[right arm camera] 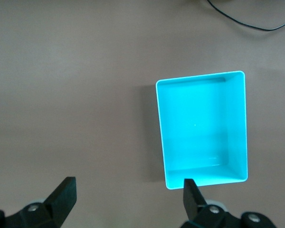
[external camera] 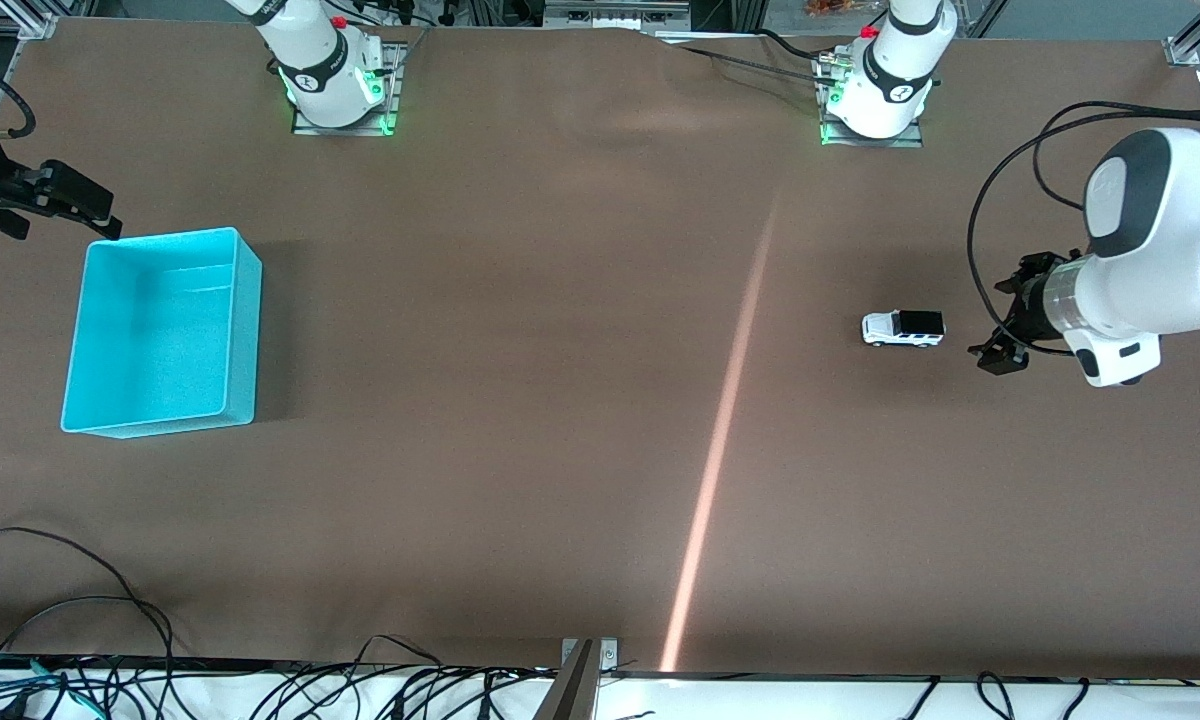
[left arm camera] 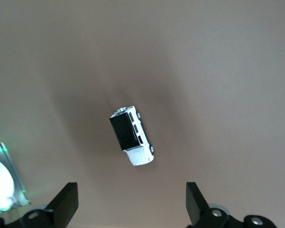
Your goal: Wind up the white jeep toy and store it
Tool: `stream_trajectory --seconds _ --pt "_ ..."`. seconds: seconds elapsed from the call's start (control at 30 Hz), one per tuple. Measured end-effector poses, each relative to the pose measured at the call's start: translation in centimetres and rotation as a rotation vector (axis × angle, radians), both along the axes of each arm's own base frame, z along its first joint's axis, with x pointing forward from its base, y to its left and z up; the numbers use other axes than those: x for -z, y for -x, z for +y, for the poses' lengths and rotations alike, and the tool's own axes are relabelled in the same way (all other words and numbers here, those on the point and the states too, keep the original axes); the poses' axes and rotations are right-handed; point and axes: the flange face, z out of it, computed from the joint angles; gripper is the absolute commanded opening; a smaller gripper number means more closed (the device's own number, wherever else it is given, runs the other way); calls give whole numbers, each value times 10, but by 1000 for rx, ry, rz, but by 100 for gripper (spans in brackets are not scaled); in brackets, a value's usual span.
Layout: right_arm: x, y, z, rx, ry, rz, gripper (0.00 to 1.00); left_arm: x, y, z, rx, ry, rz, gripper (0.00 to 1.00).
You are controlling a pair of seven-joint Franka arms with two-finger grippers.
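Note:
The white jeep toy [external camera: 903,328], white with a black roof, stands on the brown table toward the left arm's end. In the left wrist view the jeep [left arm camera: 132,135] lies a little ahead of the fingertips. My left gripper [external camera: 1005,322] hovers above the table just beside the jeep, open and empty; in its wrist view [left arm camera: 131,204] the jaws stand wide apart. The turquoise bin [external camera: 245,330] is empty at the right arm's end. My right gripper [external camera: 100,212] hovers beside the bin, open and empty [right arm camera: 128,202]. The bin [right arm camera: 237,123] shows in the right wrist view.
Both arm bases [external camera: 335,90] [external camera: 875,95] stand along the table's edge farthest from the front camera. Loose cables [external camera: 110,640] lie along the nearest edge. A strip of light [external camera: 720,440] crosses the brown mat between jeep and bin.

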Motion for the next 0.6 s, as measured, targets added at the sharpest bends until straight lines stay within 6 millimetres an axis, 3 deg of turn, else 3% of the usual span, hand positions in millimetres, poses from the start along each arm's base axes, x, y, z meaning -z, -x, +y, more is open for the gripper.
stream_trajectory --seconds 0.27,0.6 --pt "0 0 0 0 0 0 100 51 13 0 -203 -49 -29 100" --pt "0 0 0 0 0 0 100 119 52 14 -293 -56 -100 100"
